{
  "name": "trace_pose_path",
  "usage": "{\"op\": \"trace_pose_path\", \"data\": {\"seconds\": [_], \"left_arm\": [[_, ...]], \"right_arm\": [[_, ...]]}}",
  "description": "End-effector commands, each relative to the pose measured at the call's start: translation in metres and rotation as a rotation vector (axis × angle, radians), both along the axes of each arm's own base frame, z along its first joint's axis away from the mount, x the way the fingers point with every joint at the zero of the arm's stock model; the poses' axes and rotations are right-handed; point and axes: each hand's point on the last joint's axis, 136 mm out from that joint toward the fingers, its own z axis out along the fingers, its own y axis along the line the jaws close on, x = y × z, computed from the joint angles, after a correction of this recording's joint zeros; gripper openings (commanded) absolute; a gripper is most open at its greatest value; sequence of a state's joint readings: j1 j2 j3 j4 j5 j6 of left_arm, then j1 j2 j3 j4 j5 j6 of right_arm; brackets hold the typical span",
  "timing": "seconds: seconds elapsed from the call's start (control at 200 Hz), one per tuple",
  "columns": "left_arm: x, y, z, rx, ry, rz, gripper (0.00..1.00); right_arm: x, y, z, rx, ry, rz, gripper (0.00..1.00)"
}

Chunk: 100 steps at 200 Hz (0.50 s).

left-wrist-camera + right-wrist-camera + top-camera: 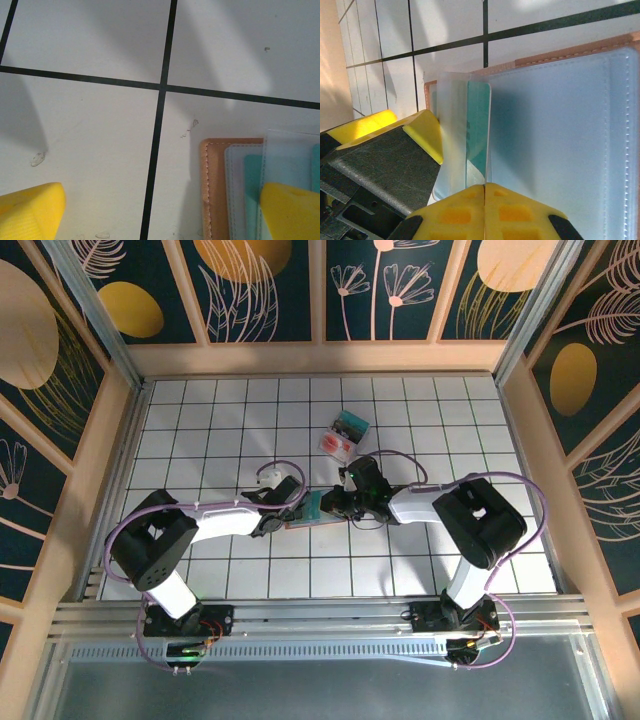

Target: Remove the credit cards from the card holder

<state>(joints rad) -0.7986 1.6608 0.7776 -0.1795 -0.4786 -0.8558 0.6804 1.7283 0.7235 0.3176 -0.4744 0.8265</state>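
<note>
1. Left arm (215,525): reaches from its base at the near edge forward and to the right, forearm low over the white tiled table (200,420)
2. Left gripper (283,502): jaws wide apart, holding nothing; its wrist view has one yellow fingertip (30,212) over bare tile and the other over the holder's end
3. Card holder (312,508): lies open and flat at mid-table between the two grippers. The left wrist view gives its tan stitched edge (212,190); the right wrist view gives its blue-grey inside (560,140)
4. Teal card (251,192): sits in a clear sleeve, and in the right wrist view (479,125) that sleeve stands up off the holder
5. Clear plastic box (345,433): red and teal contents, further back on the table, apart from the holder
6. Right gripper (345,502): pads pressed together (485,200) at the sleeve's lower edge. Whether they pinch it cannot be told; a yellow finger (422,131) of the other arm lies beside the sleeve
7. Right arm (470,530): elbow raised, forearm pointing left
</note>
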Motion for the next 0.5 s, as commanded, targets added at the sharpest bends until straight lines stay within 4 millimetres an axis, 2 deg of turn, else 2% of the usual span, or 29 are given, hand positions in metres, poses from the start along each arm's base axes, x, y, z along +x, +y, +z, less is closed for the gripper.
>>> {"op": "trace_pose_path", "data": {"seconds": [0.0,0.205,0.495], "left_arm": [[-0.031,0.031,-0.032,0.131,0.146,-0.007,0.99],[-0.031,0.029,-0.034,0.119,0.151,-0.012,0.99],[-0.031,0.025,-0.036,0.098,0.153,-0.019,0.99]], "right_arm": [[0.001,0.004,0.012,0.057,-0.014,0.008,0.14],[0.002,0.017,0.019,0.153,-0.015,0.024,0.16],[0.008,0.021,0.012,0.152,-0.011,0.017,0.17]]}}
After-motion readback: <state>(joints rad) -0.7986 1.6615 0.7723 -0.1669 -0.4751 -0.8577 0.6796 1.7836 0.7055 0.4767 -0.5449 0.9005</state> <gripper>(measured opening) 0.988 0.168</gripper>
